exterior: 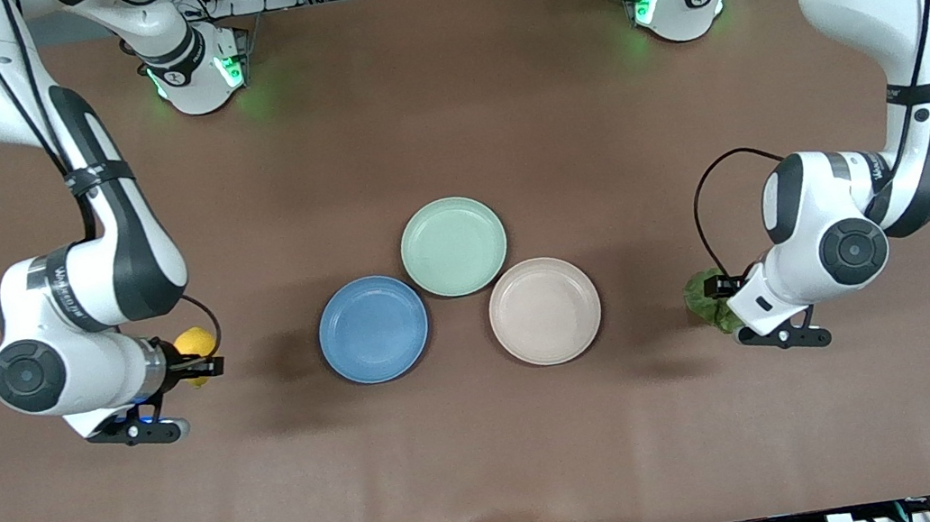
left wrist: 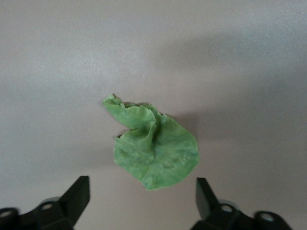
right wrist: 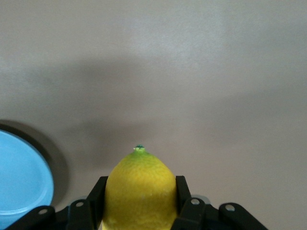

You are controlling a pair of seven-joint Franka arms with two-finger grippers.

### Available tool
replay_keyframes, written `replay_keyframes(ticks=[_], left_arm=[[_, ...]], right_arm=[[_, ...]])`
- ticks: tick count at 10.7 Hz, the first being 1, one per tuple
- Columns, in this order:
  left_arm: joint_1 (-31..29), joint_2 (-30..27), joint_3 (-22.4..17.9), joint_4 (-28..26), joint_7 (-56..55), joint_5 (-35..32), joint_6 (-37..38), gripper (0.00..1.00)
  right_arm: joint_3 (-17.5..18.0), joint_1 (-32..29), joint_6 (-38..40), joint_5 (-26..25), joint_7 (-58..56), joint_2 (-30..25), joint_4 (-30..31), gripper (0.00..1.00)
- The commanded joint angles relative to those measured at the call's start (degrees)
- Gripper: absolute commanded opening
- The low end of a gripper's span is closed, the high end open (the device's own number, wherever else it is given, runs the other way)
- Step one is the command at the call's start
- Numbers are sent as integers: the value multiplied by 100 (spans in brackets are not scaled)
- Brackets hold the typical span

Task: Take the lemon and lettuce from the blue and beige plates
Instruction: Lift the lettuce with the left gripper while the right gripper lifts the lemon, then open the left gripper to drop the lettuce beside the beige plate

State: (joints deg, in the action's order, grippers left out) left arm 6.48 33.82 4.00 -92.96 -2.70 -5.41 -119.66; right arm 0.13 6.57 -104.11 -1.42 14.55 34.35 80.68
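On the brown table we see the blue plate and beige plate bare, with a mint-green plate farther back. Our right gripper pinches the lemon over the right arm's end. Our left gripper, fingers spread, hangs over the lettuce lying on the cloth. Cables clutter the room past the bases.

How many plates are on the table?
3, clustered mid-table: the mint-green plate farthest from the front camera, the blue plate toward the right arm's end, the beige plate toward the left arm's. None seems hidden.
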Motion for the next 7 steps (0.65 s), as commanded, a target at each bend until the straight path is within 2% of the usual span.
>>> replay_keyframes(ticks=[1, 3, 4, 7], left_arm=[[-163, -1067, 21, -1404, -152, -56, -572, 100], [-279, -1805, 21, -2503, -178, -13, -1214, 100], [-409, -2105, 30, -2847, -283, -21, -1322, 100], [-481, -2712, 39, -3342, -502, -12, -1323, 100]], right_arm=[[-160, -34, 40, -131, -355, -165, 149, 10], [-442, 64, -21, -131, -776, -253, 333, 10], [-513, 64, -73, -131, -926, -358, 491, 10], [-654, -6, -1089, -122, -1349, -797, 1596, 9]])
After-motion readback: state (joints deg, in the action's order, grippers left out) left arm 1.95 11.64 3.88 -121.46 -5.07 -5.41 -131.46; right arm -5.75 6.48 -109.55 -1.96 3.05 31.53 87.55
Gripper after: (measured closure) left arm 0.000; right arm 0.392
